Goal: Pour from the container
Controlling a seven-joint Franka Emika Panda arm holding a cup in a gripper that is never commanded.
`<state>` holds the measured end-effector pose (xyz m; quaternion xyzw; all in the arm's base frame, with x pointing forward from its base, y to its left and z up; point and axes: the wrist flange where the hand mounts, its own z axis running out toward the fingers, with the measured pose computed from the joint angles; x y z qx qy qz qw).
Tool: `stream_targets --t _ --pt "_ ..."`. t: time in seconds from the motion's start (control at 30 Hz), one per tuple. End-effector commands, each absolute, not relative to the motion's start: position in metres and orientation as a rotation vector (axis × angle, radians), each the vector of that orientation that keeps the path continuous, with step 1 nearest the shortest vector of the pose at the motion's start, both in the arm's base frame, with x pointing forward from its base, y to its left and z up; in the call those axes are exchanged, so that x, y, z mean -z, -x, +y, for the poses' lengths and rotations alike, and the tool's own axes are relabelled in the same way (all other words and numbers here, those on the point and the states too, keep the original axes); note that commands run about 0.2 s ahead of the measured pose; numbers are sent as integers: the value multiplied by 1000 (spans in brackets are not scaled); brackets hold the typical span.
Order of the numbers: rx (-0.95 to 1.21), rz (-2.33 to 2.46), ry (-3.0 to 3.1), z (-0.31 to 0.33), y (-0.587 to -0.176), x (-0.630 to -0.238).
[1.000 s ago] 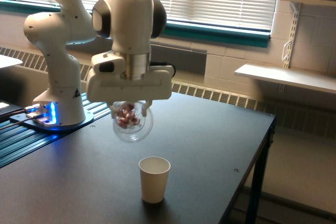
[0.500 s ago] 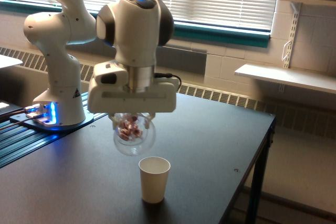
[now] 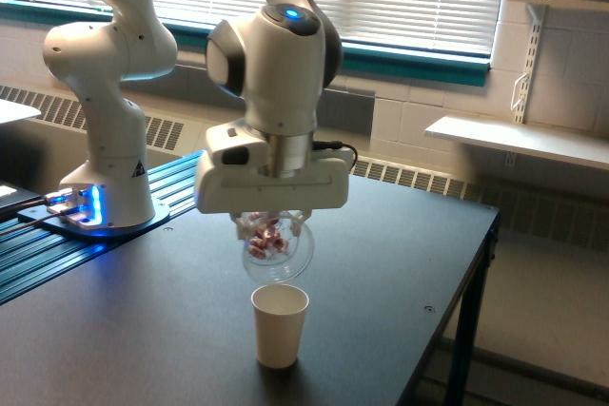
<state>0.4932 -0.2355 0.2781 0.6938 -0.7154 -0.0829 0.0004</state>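
Observation:
The container (image 3: 277, 246) is a clear round plastic cup with pink-and-white wrapped candies showing through its wall. My gripper (image 3: 272, 222) is shut on it and holds it tipped toward the camera, well above the table. Directly beneath its lower rim stands a cream paper cup (image 3: 280, 325), upright and open at the top, with a small gap between the two. The fingers are mostly hidden behind the white gripper body and the clear cup.
The dark table (image 3: 381, 263) ends at an edge on the exterior view's right. The arm's white base (image 3: 105, 168) with a blue light stands on a ribbed rail at the left. A wall shelf (image 3: 519, 140) hangs at the right, beyond the table.
The arm has carried the clear cup toward the exterior view's right, from left of the paper cup to directly above it.

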Motion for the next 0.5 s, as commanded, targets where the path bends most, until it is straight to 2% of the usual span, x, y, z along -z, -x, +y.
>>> stream_targets --t 0.03,0.23,0.5 --pt "349 -2236 -2197 -212 -496 -267" --pt "395 -2274 -2193 -210 -494 -264" --pt "505 -2351 -2141 -216 -471 -252"
